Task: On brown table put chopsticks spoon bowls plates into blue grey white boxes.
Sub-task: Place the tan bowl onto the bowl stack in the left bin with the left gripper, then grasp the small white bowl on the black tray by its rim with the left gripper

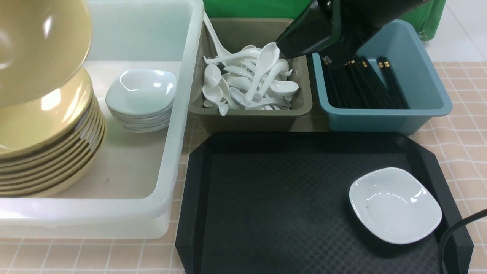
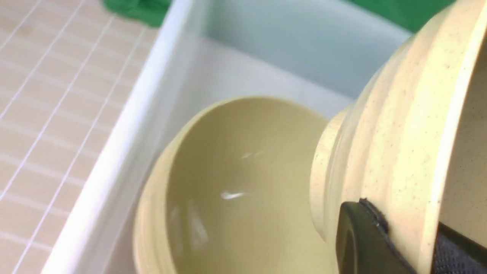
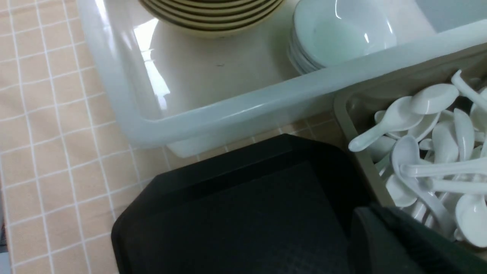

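My left gripper (image 2: 418, 247) is shut on the rim of a yellow bowl (image 2: 395, 137), one finger outside the wall and one pad inside. The bowl hangs tilted above a stack of yellow bowls (image 1: 45, 144) in the white box (image 1: 179, 125). In the front view the gripper is out of the picture. My right gripper (image 1: 304, 42) hovers over the far ends of black chopsticks (image 1: 361, 83) in the blue box (image 1: 430, 95); only one finger (image 3: 380, 243) shows. White spoons (image 1: 251, 80) fill the grey box (image 1: 251, 118). A white plate (image 1: 395, 205) lies on the black tray (image 1: 274, 198).
A stack of small white plates (image 1: 140, 99) sits in the white box beside the yellow stack. A black cable (image 1: 452, 232) crosses the tray's near right corner. The three boxes stand side by side behind the tray on the checked tablecloth (image 1: 464, 140).
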You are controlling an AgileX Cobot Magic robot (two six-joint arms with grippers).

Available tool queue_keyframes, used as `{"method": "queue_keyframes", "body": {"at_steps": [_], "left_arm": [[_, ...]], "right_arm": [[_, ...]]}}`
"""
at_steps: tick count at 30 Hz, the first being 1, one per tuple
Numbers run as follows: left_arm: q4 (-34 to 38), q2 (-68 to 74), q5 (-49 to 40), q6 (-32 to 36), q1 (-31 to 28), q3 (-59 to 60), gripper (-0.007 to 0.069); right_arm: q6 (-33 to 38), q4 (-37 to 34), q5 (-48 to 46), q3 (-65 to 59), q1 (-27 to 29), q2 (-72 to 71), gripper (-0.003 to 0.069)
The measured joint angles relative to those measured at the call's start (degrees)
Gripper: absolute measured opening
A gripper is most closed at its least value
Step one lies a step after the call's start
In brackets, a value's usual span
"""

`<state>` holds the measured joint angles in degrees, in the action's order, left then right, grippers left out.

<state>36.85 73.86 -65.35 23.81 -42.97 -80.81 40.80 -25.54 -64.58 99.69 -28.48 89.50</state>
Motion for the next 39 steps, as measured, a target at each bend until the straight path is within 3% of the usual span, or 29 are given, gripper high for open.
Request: {"method": "queue_keyframes", "body": {"at_steps": [7, 11, 14, 16, 17, 18, 22, 27, 32, 33, 35, 39], "left_arm": [[-6.6, 7.6, 5.4, -2.8, -0.1, 5.3, 0.0016], [-8.2, 8.8, 7.4, -2.8, 0.0, 6.6, 0.0079], [-9.8, 9.0, 8.2, -2.8, 0.0, 6.8, 0.0193], [-10.3, 9.0, 9.0, -2.8, 0.0, 6.8, 0.0334], [-10.3, 9.0, 9.2, -2.8, 0.0, 6.8, 0.0345], [-10.3, 8.5, 9.5, -2.8, -0.1, 6.8, 0.0431], [-10.3, 6.4, 8.2, -2.8, -0.1, 3.4, 0.0588], [-8.4, 2.7, 1.0, -4.3, 0.5, -6.9, 0.0631], [-3.9, 1.5, -4.5, -4.5, 10.3, -12.8, 0.0593], [-3.3, 1.9, -5.4, -4.4, 19.7, -13.2, 0.0566], [-4.4, 3.1, -6.0, -4.3, 27.0, -13.2, 0.0554], [-11.4, 9.8, -4.2, -5.5, 47.6, -13.2, 0.0542]], "right_arm": [[0.0, 0.0, -0.2, 0.0, 0.0, 0.0, 0.0037], [0.1, 0.0, -0.2, 0.0, 0.0, 0.0, 0.0038], [0.5, 0.0, -0.3, 0.0, 0.0, 0.0, 0.004], [0.7, 0.0, -0.4, 0.0, 0.0, 0.0, 0.0041], [0.7, 0.0, -0.4, 0.0, 0.0, 0.0, 0.0041], [1.0, 0.0, -0.4, 0.0, 0.0, 0.0, 0.0043], [1.1, 0.1, -0.4, 0.0, 0.0, 0.0, 0.0043], [0.7, 2.5, -0.5, 0.7, 0.0, -0.1, 0.0046], [-6.3, 12.1, -0.6, 2.3, 0.0, -1.2, 0.0047], [-10.8, 17.5, -0.9, 2.6, 0.0, -1.9, 0.0047], [-14.6, 22.2, -2.3, 2.6, 0.0, -2.4, 0.0047], [-22.3, 29.7, -6.6, 0.7, 0.0, -3.4, 0.0048]]}}
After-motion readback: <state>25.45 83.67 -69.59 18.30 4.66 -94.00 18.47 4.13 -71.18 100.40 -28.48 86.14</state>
